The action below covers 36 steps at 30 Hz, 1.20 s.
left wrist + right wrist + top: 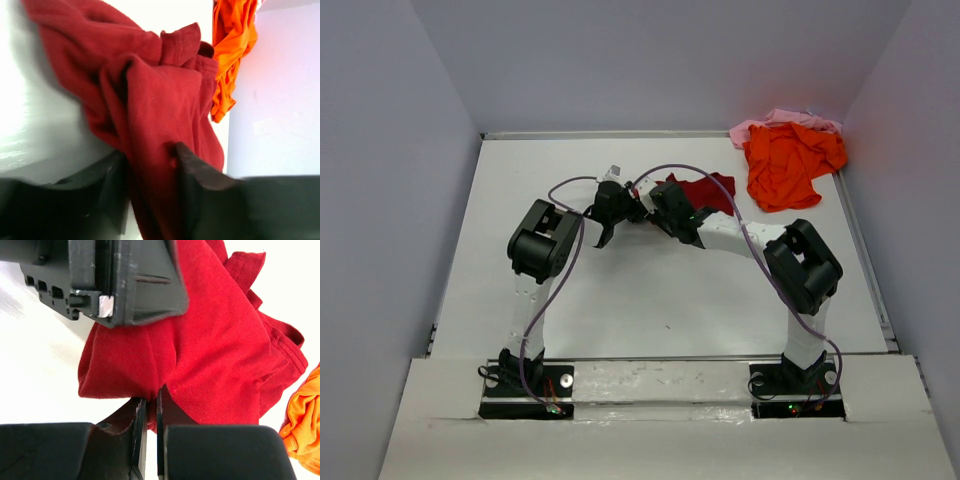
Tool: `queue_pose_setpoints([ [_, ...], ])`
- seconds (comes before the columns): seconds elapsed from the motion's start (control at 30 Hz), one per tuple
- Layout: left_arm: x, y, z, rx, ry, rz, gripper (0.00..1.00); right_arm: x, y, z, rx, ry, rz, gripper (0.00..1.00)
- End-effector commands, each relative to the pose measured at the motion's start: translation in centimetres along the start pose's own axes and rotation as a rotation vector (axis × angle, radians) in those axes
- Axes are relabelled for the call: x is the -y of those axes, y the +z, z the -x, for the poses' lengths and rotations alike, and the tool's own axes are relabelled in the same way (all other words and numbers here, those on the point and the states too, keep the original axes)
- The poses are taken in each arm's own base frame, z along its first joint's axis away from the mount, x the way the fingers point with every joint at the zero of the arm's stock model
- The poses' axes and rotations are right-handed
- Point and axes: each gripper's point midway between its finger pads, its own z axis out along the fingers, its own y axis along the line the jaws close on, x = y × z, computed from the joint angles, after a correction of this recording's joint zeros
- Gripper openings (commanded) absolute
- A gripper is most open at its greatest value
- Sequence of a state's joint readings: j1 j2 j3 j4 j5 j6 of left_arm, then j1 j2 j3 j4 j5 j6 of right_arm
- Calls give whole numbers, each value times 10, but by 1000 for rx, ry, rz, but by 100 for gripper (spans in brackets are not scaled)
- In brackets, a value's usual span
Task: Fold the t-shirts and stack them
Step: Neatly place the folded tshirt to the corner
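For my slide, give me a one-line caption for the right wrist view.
Right gripper pinches a crumpled dark red cotton t-shirt while the left gripper closes on it too.

left hand (150, 187) part-open, right hand (151, 432) pinched

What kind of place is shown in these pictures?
Probably a robot test cell, not a home: a plain white table closed in by bare pale walls, with two robot arms bolted at its near edge and only t-shirts on it.
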<state>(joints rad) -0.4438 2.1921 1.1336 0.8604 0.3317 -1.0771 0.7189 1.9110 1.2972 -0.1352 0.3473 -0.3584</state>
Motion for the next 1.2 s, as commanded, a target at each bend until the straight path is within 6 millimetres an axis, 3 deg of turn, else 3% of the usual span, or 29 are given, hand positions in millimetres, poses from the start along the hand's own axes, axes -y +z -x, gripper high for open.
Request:
queue_pose_setpoints([
  [0.0, 3, 10, 1, -4, 20, -10, 31, 21, -18, 30, 80, 57, -45, 0],
  [0.03, 3, 11, -1, -10, 17, -11, 7, 21, -18, 29, 79, 55, -45, 0],
  [0.07, 3, 12, -1, -12, 20, -15, 0, 20, -17, 28, 76, 51, -44, 0],
  [0.27, 5, 17, -1, -38, 27, -10, 0, 20, -18, 27, 62, 86, -46, 0],
  [0.3, 3, 17, -2, -46, 32, 3, 0, 18, -18, 21, 35, 101, -43, 5],
  [0.33, 2, 17, -1, -50, 36, 13, 0, 16, -19, 19, 26, 123, -37, 34],
  [0.37, 2, 17, 1, -55, 45, 20, 0, 12, -20, 12, 8, 141, -29, 49],
  [0.43, 4, 15, 10, -59, 66, 43, 0, 9, -22, 0, -18, 207, -39, 90],
  [0.47, 15, 14, 18, -49, 83, 30, 0, 6, -24, -13, -56, 266, -57, 99],
  [0.53, 7, 10, 32, -50, 125, 92, 0, 11, -30, -22, -88, 324, -102, 100],
  [0.57, 8, 9, 37, -56, 151, 108, 0, 3, -32, -25, -101, 354, -94, 100],
  [0.6, 24, 16, 52, -48, 192, 92, 0, -2, -38, -28, -99, 401, -96, 100],
  [0.63, 9, 13, 55, -99, 238, 162, 0, -11, -43, -25, -89, 414, -78, 100],
  [0.73, 12, 11, 81, -113, 292, 215, 0, -29, -59, -22, -65, 482, -37, 100],
  [0.87, -8, -10, 144, -52, 351, 313, 0, -66, -81, -15, -10, 496, 60, 100],
  [0.9, 0, -13, 162, -23, 377, 313, 0, -68, -83, -12, 6, 515, 73, 100],
  [0.97, -8, -22, 179, -18, 392, 356, 0, -85, -89, -15, 9, 509, 131, 100],
  [1.0, -11, -26, 197, 1, 421, 361, 0, -87, -89, -13, 21, 519, 143, 100],
  [1.17, -46, -43, 239, 28, 483, 476, 0, -109, -90, -21, 24, 500, 209, 99],
])
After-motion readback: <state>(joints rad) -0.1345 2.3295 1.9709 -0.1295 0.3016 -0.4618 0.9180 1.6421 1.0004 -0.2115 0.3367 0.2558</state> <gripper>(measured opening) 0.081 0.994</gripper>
